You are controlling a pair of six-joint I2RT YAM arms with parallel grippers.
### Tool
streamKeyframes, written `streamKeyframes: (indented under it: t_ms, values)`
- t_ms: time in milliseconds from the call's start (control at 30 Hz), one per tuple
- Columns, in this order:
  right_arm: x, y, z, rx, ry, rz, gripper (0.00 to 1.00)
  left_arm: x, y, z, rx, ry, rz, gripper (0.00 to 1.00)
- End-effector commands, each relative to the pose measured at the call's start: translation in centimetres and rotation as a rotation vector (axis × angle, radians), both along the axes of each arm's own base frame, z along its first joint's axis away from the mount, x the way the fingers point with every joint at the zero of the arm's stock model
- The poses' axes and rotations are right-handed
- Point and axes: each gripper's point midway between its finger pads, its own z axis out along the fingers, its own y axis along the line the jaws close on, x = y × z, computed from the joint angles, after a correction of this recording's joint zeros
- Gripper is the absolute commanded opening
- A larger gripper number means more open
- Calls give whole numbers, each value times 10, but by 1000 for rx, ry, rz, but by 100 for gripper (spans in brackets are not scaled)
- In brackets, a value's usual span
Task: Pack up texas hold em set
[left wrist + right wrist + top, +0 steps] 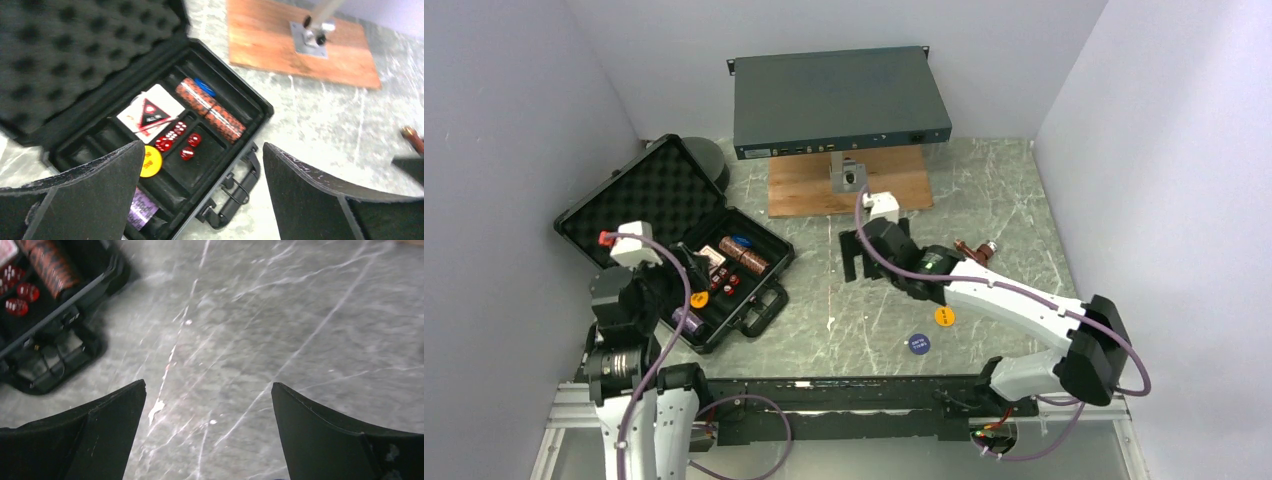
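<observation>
The black briefcase lies open at the left, its foam lid tipped back. Its tray holds a brown chip roll, a blue disc, the red card deck, several red dice, an orange disc and a purple roll. My left gripper hovers open above the tray. My right gripper is open over bare table, right of the case. Loose on the table lie an orange disc, a blue disc and a brown roll.
A flat grey metal box sits at the back on a wooden board with a metal bracket. A black round spool shows behind the lid. Walls close in on the left, back and right.
</observation>
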Motion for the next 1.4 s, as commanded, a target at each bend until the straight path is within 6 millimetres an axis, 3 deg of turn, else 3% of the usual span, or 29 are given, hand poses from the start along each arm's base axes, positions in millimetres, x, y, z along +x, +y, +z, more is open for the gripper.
streamKeyframes:
  t_ms: [0, 200, 333, 500, 567, 700, 800, 967, 1367]
  values:
    - [38, -48, 40, 37, -111, -139, 100, 16, -39, -3, -18, 33, -240, 93]
    - [67, -110, 60, 41, -168, -316, 100, 23, -91, -26, -69, 163, -426, 91]
    - [74, -140, 63, 65, -170, -393, 100, 27, -131, -45, -80, 234, -524, 90]
    - [67, -160, 70, 82, -221, -454, 100, 29, -182, -65, 36, 302, -614, 92]
    - [65, -167, 72, 84, -238, -485, 100, 28, -210, -63, 88, 290, -686, 92]
    - [62, -183, 74, 80, -262, -578, 100, 15, -267, -65, 236, 266, -820, 93]
    - [59, -195, 79, 96, -286, -651, 100, 9, -301, -79, 326, 301, -880, 91]
    - [53, -215, 84, 133, -324, -786, 100, -4, -355, -92, 339, 298, -974, 91]
    - [33, -248, 97, 233, -411, -987, 100, -22, -421, -130, 361, 351, -1018, 89]
